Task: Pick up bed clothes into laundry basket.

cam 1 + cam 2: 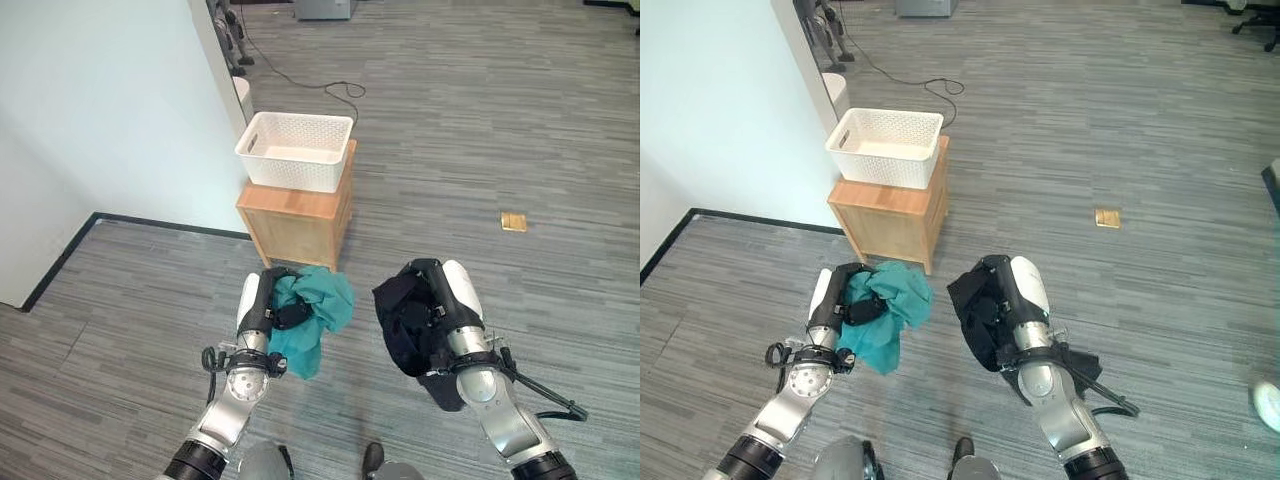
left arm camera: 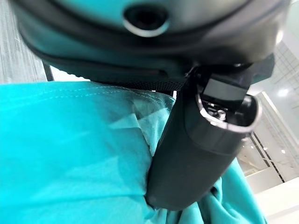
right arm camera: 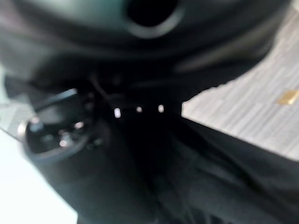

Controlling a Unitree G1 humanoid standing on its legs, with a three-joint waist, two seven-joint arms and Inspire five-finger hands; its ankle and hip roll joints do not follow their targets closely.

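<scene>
My left hand (image 1: 268, 305) is shut on a teal garment (image 1: 318, 318) that hangs bunched in the air above the floor; its thumb (image 2: 196, 154) presses into the teal garment (image 2: 70, 154) in the left wrist view. My right hand (image 1: 432, 290) is shut on a black garment (image 1: 400, 325), held at the same height to the right; the black garment (image 3: 210, 186) drapes past the hand in the right wrist view. A white perforated laundry basket (image 1: 297, 150) stands on a small wooden cabinet (image 1: 298, 225) just ahead of both hands, against a white wall.
The white wall (image 1: 110, 110) with a black baseboard runs along the left. A small tan square (image 1: 513, 221) lies on the grey striped floor to the right. A black cord (image 1: 340, 92) loops on the floor behind the basket.
</scene>
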